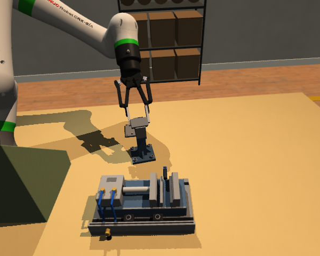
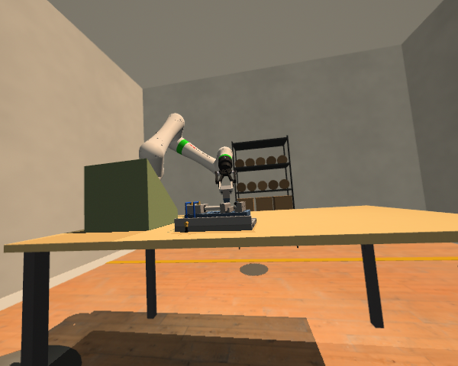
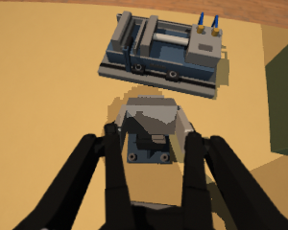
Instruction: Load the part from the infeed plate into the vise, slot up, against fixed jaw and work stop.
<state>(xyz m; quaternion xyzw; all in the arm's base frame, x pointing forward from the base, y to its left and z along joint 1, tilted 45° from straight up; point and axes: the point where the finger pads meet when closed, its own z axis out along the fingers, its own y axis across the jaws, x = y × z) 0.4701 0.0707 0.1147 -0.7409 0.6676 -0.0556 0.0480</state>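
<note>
My gripper [image 1: 138, 120] [image 3: 151, 114] [image 2: 225, 191] is shut on the part [image 1: 140, 122] [image 3: 153, 111], a grey block held across its width. It hangs just above the top of the dark V-block [image 1: 141, 140] [image 3: 149, 154], which stands on a bolted base. The small grey infeed plate [image 1: 129, 130] lies just behind and to the left of the V-block. The vise [image 1: 143, 204] [image 3: 158, 50] [image 2: 215, 218] stands open nearer the front, with the fixed jaw [image 1: 175, 190] on the right, the moving jaw [image 1: 153, 190] on the cylinder's rod, and the black work stop [image 1: 164, 172] at the far end. I cannot see the slot.
A large green box [image 1: 22, 182] [image 2: 118, 194] stands at the table's left by the arm's base. The air cylinder [image 1: 110, 190] with blue hoses sits on the vise's left. A shelf rack [image 1: 171, 41] with boxes stands behind the table.
</note>
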